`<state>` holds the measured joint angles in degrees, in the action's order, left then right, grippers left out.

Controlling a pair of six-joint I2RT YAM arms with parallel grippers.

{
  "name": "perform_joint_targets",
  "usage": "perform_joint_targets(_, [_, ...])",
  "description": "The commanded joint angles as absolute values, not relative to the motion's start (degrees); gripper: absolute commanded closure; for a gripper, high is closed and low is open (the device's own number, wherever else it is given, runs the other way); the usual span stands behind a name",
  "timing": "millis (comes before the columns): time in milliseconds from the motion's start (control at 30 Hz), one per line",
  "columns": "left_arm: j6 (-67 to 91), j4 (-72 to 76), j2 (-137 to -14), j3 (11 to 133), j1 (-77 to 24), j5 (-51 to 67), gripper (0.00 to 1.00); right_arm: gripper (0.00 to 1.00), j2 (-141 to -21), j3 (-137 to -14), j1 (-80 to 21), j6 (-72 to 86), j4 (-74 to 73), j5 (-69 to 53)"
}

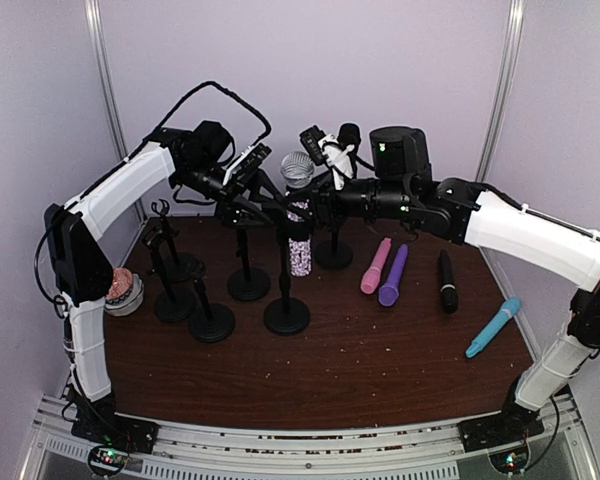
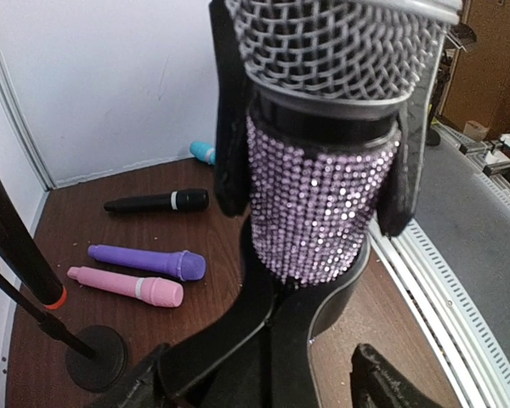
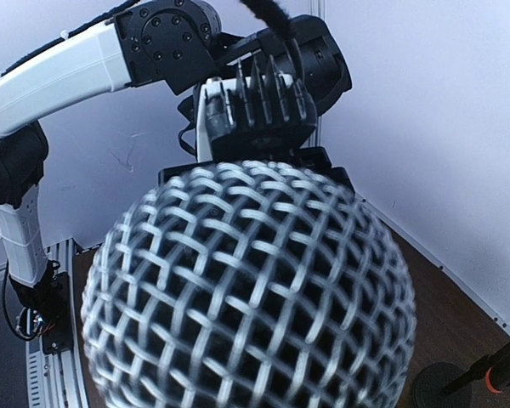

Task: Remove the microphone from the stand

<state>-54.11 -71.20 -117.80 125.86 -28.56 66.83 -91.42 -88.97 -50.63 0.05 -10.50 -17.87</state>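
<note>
The microphone (image 1: 299,245) has a silver mesh head and a lilac rhinestone body (image 2: 319,204). It stands upright in the clip of a black stand (image 1: 286,314) at mid-table. My right gripper (image 1: 304,207) comes in from the right. Its black fingers (image 2: 228,127) press on both sides of the sparkly body. In the right wrist view the mesh head (image 3: 246,289) fills the frame and hides those fingers. My left gripper (image 2: 265,384) is open low around the stand's clip neck (image 2: 289,340), and its right finger stands apart from the neck.
Other black stands (image 1: 248,283) (image 1: 212,322) (image 1: 172,300) crowd the left. A stand at the back holds a black mic (image 1: 349,135). Pink (image 1: 376,266), purple (image 1: 393,275), black (image 1: 447,280) and blue (image 1: 493,326) mics lie on the right. A glittery pink mic (image 1: 120,285) lies at the left edge.
</note>
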Motion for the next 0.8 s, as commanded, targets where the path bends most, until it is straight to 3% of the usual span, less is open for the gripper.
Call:
perform_joint_targets(0, [-55.79,-74.27,-115.57,125.89,-28.75,65.96,0.33,0.71,-91.90,-91.03,-50.78,0.05,-13.13,-19.82])
perform_joint_targets(300, [-56.36,-74.30,-115.52,126.15,-28.77,65.79,0.49,0.71,-92.30,-93.63,-50.72,-1.94,-16.35,-21.25])
perform_joint_targets(567, [-56.60,-74.28,-115.41,126.19,-28.74,64.82,0.75,0.72,-91.19,-96.88,-50.72,-1.99,-17.58,-22.09])
perform_joint_targets(767, [-56.27,-74.32,-115.47,126.56,-28.79,64.47,0.76,0.72,-89.02,-99.33,-50.76,-1.85,-18.01,-21.72])
